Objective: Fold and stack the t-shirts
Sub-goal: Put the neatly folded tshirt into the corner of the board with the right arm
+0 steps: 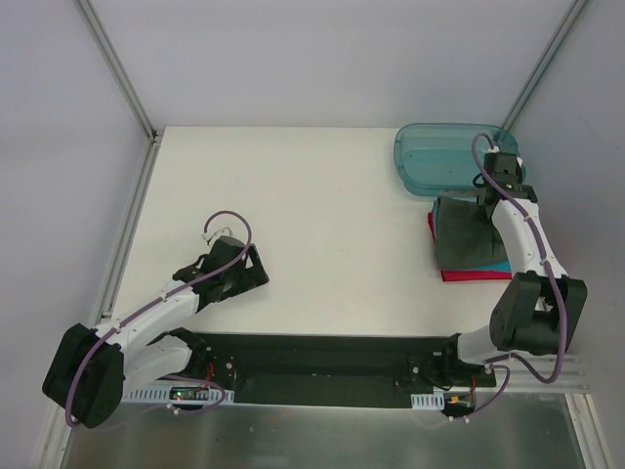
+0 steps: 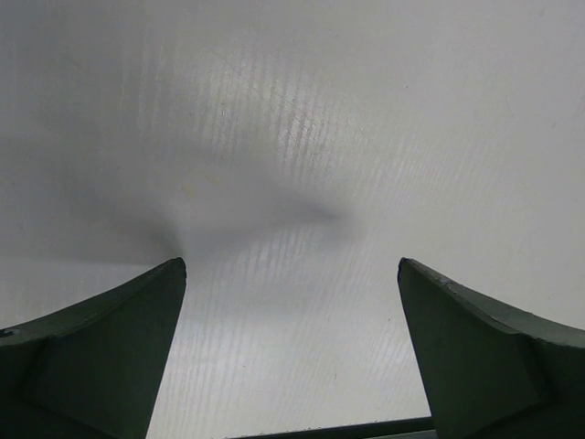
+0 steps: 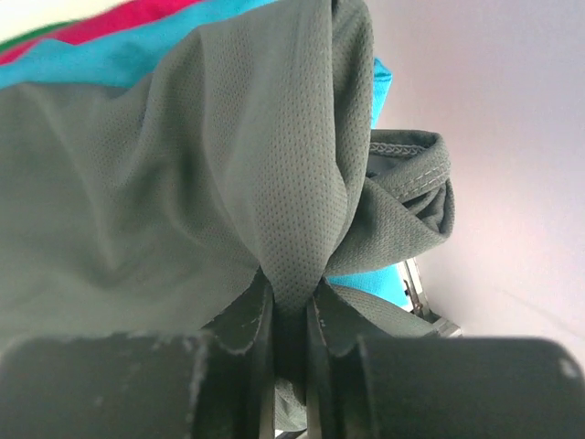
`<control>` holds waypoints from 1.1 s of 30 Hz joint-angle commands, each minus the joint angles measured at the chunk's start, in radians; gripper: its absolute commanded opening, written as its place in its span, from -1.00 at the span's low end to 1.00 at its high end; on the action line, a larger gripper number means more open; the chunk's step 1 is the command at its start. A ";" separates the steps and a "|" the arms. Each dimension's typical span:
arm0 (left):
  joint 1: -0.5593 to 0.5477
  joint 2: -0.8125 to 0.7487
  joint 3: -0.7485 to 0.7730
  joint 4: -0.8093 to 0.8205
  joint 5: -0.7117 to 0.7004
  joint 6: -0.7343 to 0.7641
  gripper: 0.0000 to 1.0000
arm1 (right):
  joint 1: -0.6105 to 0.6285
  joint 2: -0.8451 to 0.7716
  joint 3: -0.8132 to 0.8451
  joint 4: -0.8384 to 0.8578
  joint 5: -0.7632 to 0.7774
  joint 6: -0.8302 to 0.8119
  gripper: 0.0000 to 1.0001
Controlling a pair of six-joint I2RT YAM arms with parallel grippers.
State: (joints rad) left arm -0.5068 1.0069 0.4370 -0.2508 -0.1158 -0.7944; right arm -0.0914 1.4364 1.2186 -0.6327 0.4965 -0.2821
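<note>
On the right of the white worktop (image 1: 322, 215), atop a teal shirt (image 1: 495, 266) and a red-pink shirt (image 1: 469, 277), I am clamping my right fingers (image 3: 242, 320) on a limp, light-looking fold of the dark charcoal-grey mesh t-shirt (image 3: 164, 183), probably best gripped at its edges, while my left fingers (image 2: 101, 347) are hanging wide apart.

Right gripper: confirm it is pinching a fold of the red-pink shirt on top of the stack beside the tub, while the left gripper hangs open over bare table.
Not quite. The pinched fold belongs to the grey shirt, not the red-pink shirt, which lies lower in the stack with the teal shirt. The right wrist view shows the right gripper closed on grey cloth. The rest holds.
</note>
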 commanded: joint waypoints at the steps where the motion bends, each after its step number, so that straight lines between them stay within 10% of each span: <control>1: 0.017 0.001 0.028 -0.010 -0.007 0.023 0.98 | -0.025 0.028 -0.040 0.105 0.056 0.018 -0.75; 7: 0.024 0.010 0.028 -0.010 -0.008 0.023 0.98 | -0.065 0.076 -0.091 0.205 0.155 0.096 0.27; 14: 0.025 0.007 0.026 -0.010 -0.004 0.021 0.98 | -0.107 0.147 0.063 0.064 0.269 0.179 0.89; 19: 0.027 -0.001 0.025 -0.010 0.002 0.021 0.98 | -0.111 0.046 0.111 -0.034 0.231 0.270 0.92; 25: 0.027 0.001 0.026 -0.010 0.002 0.020 0.98 | -0.129 -0.090 0.013 0.016 -0.328 0.340 0.92; 33: 0.028 -0.010 0.028 -0.011 0.010 0.024 0.98 | -0.162 0.030 0.038 0.005 -0.299 0.353 0.92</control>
State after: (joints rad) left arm -0.4889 1.0119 0.4370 -0.2512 -0.1116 -0.7933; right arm -0.2245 1.3918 1.2411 -0.6136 0.1986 0.0509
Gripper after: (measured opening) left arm 0.990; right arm 0.960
